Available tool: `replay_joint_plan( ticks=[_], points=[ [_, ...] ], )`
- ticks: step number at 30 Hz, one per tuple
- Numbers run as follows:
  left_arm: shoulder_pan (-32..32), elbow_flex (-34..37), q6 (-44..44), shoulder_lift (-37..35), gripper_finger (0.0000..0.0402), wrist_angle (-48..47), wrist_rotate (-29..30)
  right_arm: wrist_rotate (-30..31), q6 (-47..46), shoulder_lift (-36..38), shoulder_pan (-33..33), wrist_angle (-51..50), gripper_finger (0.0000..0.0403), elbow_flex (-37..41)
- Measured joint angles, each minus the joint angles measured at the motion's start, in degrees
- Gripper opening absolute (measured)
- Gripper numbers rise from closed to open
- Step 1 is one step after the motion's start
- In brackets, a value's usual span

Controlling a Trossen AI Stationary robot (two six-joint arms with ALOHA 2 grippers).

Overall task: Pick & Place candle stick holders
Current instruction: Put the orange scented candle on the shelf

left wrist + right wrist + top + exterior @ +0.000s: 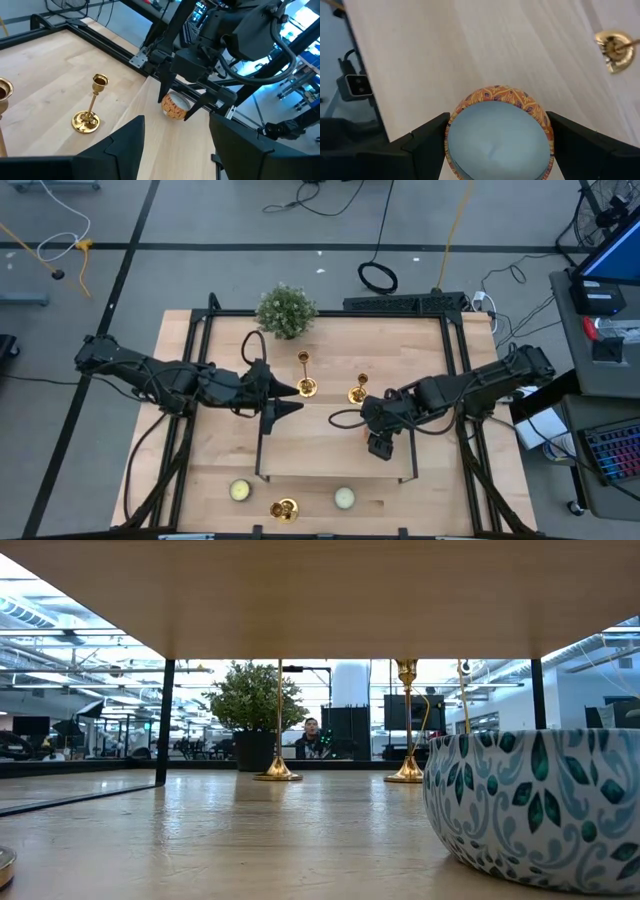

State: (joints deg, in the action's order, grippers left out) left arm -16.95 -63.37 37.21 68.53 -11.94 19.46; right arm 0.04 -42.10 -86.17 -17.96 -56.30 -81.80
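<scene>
1. Three shiny gold metal candle stick holders show on the pale wooden surface (200, 480): a tall one (306, 376) and a shorter one (358, 391) stand near the far-edge middle, by the bushy green plant (286, 310); a third (284, 508) sits at the near edge between two round pale candles (240, 490).
2. The right gripper (497, 145) holds a round orange-patterned candle tin with a pale blue top (498, 134) between its fingers, not a holder.
3. The left gripper (175, 135) hangs just beside the tall holder, fingers spread and holding nothing.
4. Judging by this, no holder is gripped; where they belong is unclear, so all placing seems left.
</scene>
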Motion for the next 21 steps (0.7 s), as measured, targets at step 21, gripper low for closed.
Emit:
replay_joint_plan(
  ticks=[21],
  points=[
    [0.22, 0.00, 0.39, 0.00, 0.0230, -0.33, 0.13, 0.77, -7.57, -0.81, 0.75, -4.61, 0.0295, 0.02]
  ],
)
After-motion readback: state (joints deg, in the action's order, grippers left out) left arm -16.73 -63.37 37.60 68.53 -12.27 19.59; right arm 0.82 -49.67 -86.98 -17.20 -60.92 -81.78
